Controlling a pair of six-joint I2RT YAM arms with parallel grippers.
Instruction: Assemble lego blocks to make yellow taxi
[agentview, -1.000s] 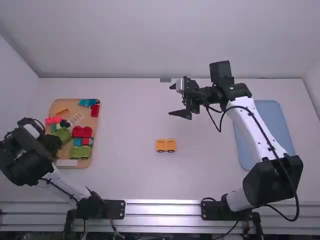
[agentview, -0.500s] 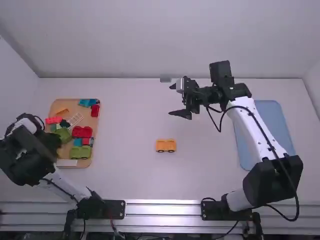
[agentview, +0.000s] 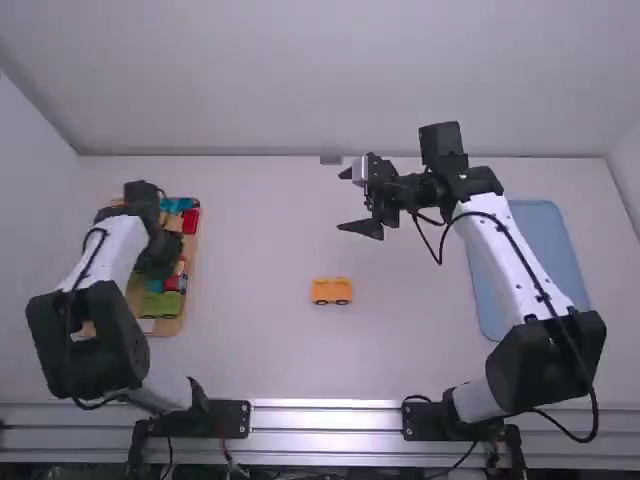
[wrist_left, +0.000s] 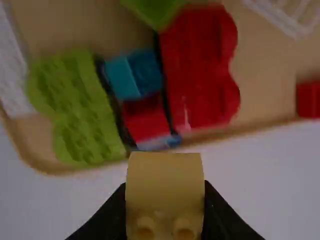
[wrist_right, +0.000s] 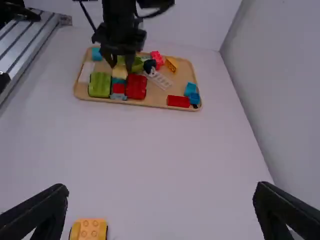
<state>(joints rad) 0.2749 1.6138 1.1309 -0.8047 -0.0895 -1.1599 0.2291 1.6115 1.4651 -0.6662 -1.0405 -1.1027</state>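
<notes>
Over the wooden tray, my left gripper (agentview: 162, 254) hangs at the far left of the table. A pale yellow block with studs (wrist_left: 165, 187) is clamped between the fingers of the left gripper (wrist_left: 165, 210). That block (wrist_right: 120, 73) also shows above the tray in the right wrist view. On the table's middle stands a yellow-orange wheeled piece (agentview: 332, 291); its studded top (wrist_right: 89, 229) appears in the right wrist view. My right gripper (agentview: 345, 200) is beyond it, fingers wide apart and nothing between them; the right gripper (wrist_right: 161, 200) is open in its own view too.
The tray (wrist_right: 150, 103) holds a red double-arched block (wrist_left: 197, 70), a green one (wrist_left: 75, 107), small blue and red blocks, a white lattice piece (wrist_right: 159, 80) and other blocks. A blue mat (agentview: 545, 240) lies at the right, partly under the right arm.
The left arm has swung from the left edge, with its gripper now farther right over the tray. The right arm and the wheeled piece have not moved.
</notes>
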